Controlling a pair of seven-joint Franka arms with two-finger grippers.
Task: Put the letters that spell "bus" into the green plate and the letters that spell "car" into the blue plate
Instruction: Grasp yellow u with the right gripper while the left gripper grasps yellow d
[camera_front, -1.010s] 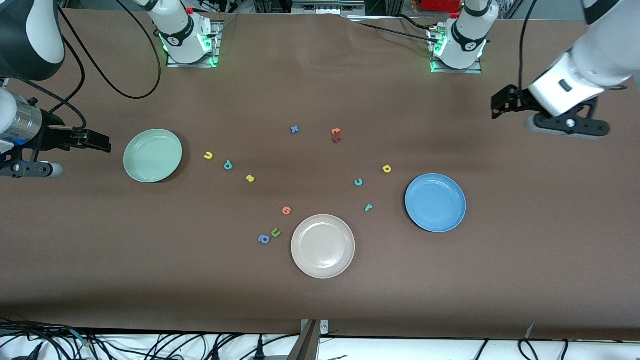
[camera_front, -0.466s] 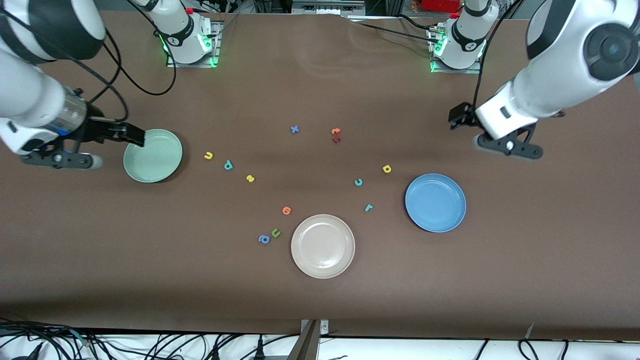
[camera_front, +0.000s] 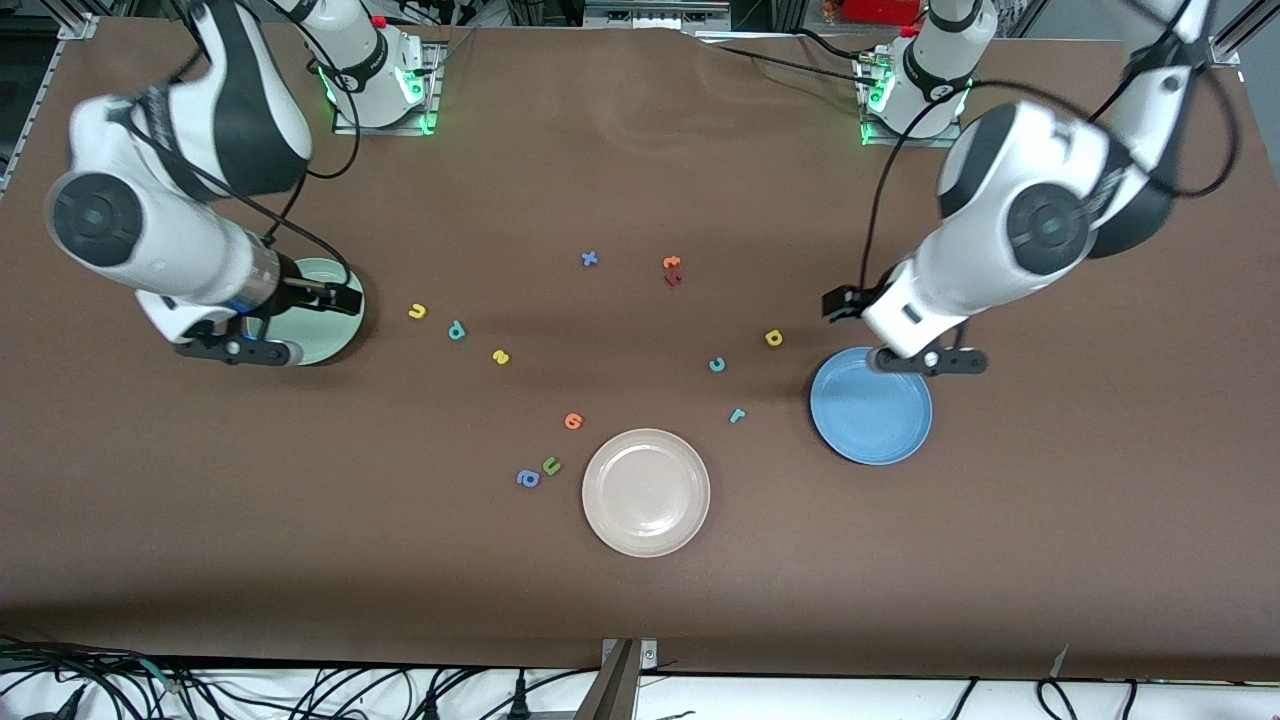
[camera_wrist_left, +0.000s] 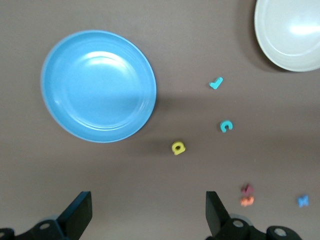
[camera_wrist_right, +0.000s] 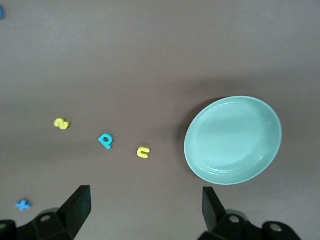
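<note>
The left claw (camera_front: 838, 305) is held spread apart over the counter (camera_front: 640, 590) beside the blue plate (camera_front: 871, 420). The right claw (camera_front: 345, 298), also spread, is held over the green plate (camera_front: 325, 345). All 12 letters are left on the counter.

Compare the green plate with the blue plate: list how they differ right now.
The green plate is pale mint and lies at the right arm's end of the table; the blue plate is medium blue, at the left arm's end, nearer the front camera. The open right gripper is over the green plate; the open left gripper is over bare table beside the blue plate. Both are round, shallow-rimmed, alike in size, and empty.
</note>
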